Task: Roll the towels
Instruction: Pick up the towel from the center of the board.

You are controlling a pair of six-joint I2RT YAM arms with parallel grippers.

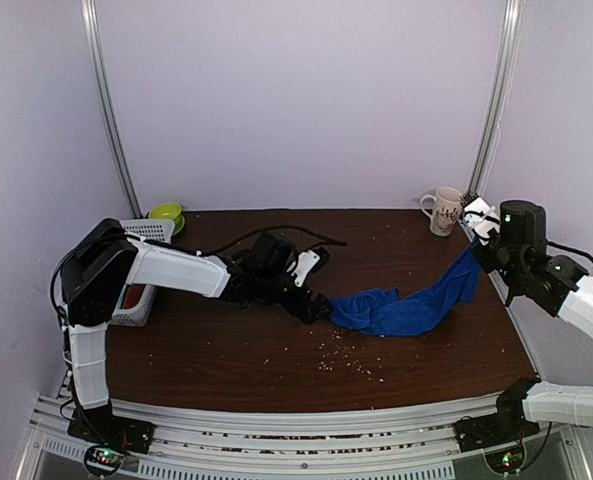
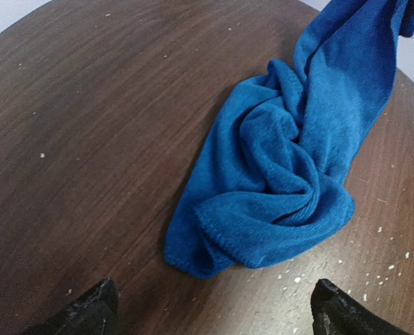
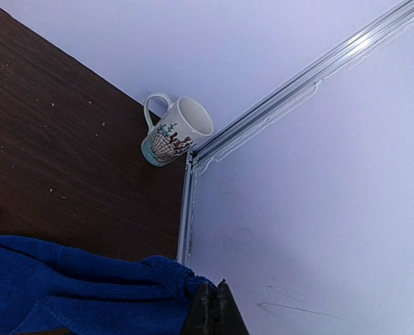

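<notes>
The royal blue towel [image 1: 406, 305] lies bunched on the brown table [image 1: 226, 350] and stretches up to the right, off the surface. My right gripper [image 1: 474, 246] is shut on its upper corner, near the table's right edge. In the right wrist view the closed fingertips [image 3: 216, 300] pinch the towel's [image 3: 67, 286] edge beside the wall. My left gripper [image 1: 316, 305] hovers low at the towel's crumpled left end. In the left wrist view it [image 2: 217, 300] is open, its two black fingers [image 2: 88, 310] wide apart, with the towel's [image 2: 276, 181] folded end just ahead of them, untouched.
A white patterned mug [image 1: 444, 210] [image 3: 172, 136] stands in the back right corner by the metal rail [image 3: 186, 209]. At the back left are a yellow-green bowl [image 1: 166, 212] and a white crate [image 1: 141, 232]. Pale crumbs [image 1: 341, 360] dot the table in front of the towel.
</notes>
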